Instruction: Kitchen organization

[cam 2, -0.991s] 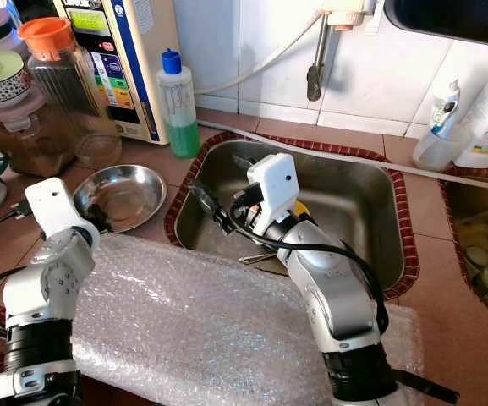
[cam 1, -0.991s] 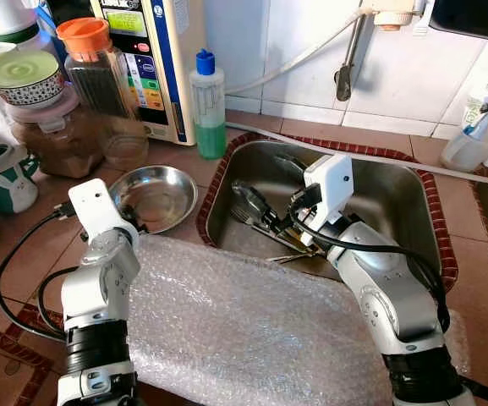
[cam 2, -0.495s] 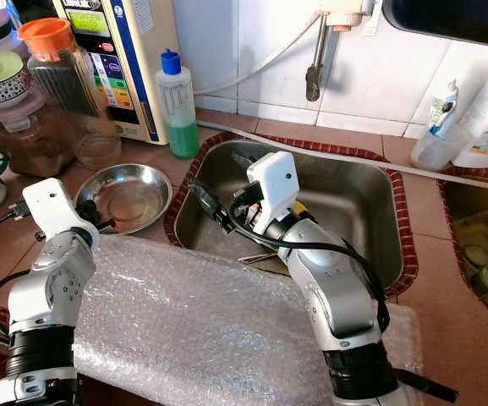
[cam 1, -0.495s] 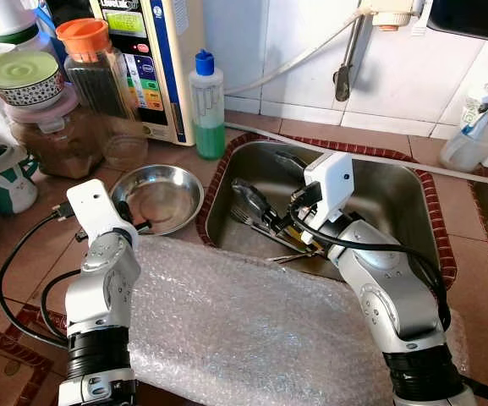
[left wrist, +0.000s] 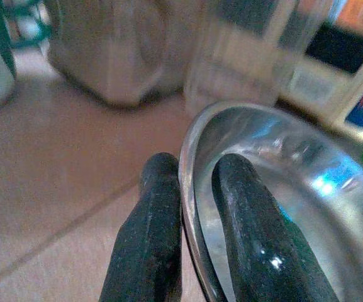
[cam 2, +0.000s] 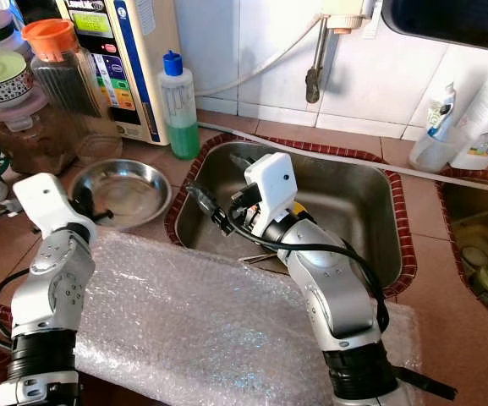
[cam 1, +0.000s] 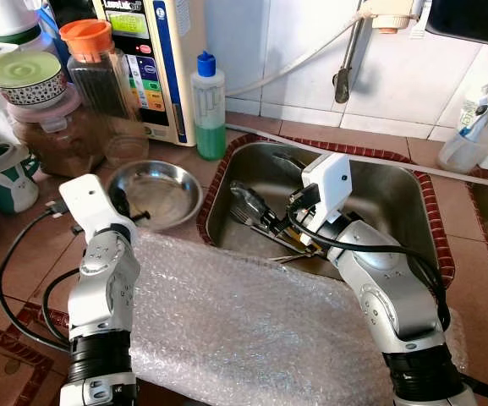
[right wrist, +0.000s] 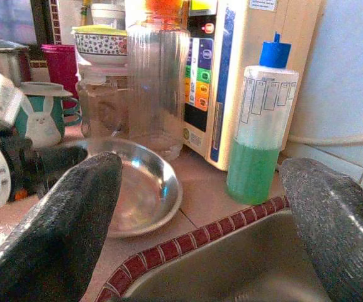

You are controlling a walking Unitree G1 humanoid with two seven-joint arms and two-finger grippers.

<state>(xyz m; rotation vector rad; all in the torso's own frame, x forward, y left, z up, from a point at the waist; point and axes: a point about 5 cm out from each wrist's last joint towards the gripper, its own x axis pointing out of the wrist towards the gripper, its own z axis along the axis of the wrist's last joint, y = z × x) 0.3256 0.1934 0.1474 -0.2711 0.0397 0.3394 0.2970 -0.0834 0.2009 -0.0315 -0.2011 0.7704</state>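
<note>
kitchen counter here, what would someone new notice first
The left gripper pinches the rim of a steel bowl on the counter left of the sink. The right gripper hangs open over utensils in the sink, and bubble wrap covers the near counter.

From here my left wrist view is blurred beyond the steel bowl's (left wrist: 250, 189) rim, and the right arm hides part of the cutlery (cam 1: 265, 222) in the sink (cam 1: 396, 199).
</note>
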